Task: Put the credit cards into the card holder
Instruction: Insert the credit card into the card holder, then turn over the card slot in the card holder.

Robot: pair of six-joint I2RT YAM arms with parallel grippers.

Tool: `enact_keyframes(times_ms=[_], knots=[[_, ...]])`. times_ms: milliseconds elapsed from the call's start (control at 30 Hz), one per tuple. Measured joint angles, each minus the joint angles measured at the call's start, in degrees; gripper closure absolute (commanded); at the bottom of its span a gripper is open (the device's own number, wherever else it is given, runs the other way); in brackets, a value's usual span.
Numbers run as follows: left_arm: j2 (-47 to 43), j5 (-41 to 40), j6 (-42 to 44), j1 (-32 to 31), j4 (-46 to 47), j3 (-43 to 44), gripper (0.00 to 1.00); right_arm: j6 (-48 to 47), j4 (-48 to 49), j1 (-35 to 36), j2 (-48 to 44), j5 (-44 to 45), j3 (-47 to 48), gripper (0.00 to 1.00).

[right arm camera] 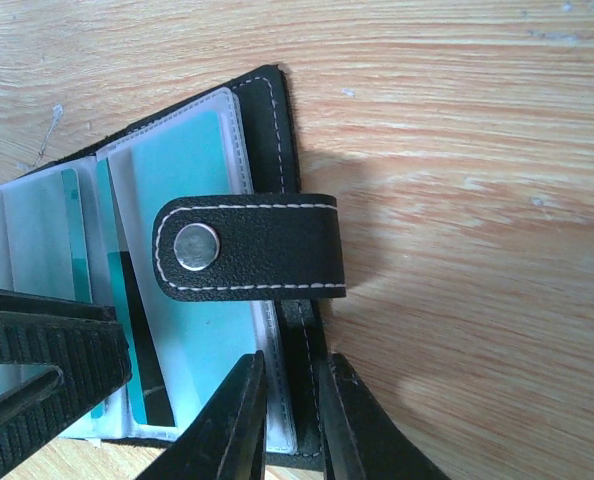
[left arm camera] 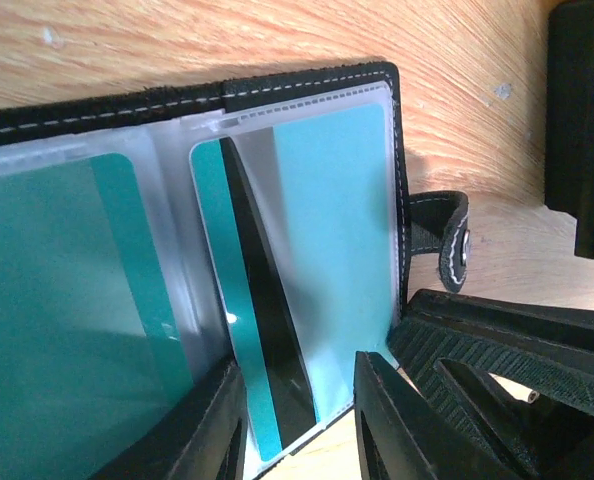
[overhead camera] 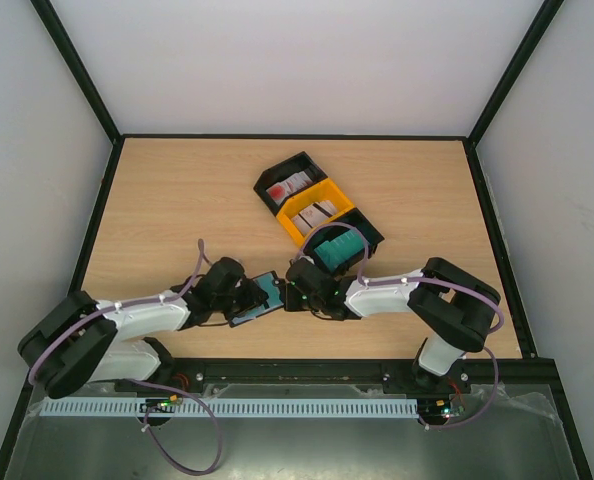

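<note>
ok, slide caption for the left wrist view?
Left gripper straddling a tilted teal credit card in a clear sleeve of the open card holder.

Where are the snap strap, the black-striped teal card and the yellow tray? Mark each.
Snap strap (right arm camera: 267, 250): right wrist view, middle of its leather.
Black-striped teal card (left arm camera: 337, 250): left wrist view, teal face under the clear sleeve.
Yellow tray (overhead camera: 291, 226): top view, its left wall.

Robot laboratory test cell. Plain white walls (overhead camera: 277, 60) and black frame struts (overhead camera: 77, 70) enclose a wood-grain table (overhead camera: 177, 200). The left arm (overhead camera: 137, 318) and right arm (overhead camera: 397, 290) are bolted to a metal rail (overhead camera: 307, 375) along the bottom of the frame, beside a slotted cable duct (overhead camera: 227, 408).
</note>
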Motion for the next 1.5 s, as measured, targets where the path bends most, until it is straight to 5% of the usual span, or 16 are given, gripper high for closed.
enact_keyframes(times_ms=[267, 633, 900, 1033, 1233, 1500], knots=[[0.98, 0.74, 2.67, 0.07, 0.66, 0.33, 0.67, -0.13, 0.04, 0.00, -0.11, 0.07, -0.11, 0.83], [-3.50, -1.07, 8.70, 0.76, -5.55, 4.90, 0.42, -0.15, -6.86, 0.02, -6.51, 6.58, -0.31, 0.69], [-10.56, -6.43, 10.03, 7.37, -17.64, 6.47, 0.32, -1.73, -10.75, 1.22, -7.28, 9.22, 2.34, 0.65], [-13.40, -7.41, 9.16, 9.60, -22.88, 4.92, 0.34, -3.41, -11.04, 3.56, -5.68, 8.13, 5.25, 0.64], [-15.43, -5.70, 7.91, 9.75, -26.08, 2.19, 0.55, -5.44, -10.75, 6.27, -0.96, 5.53, 9.20, 0.69], [-17.31, -3.87, 7.39, 10.36, -26.21, 1.27, 0.57, -7.58, -10.78, 6.99, 4.87, 2.60, 12.76, 0.81]])
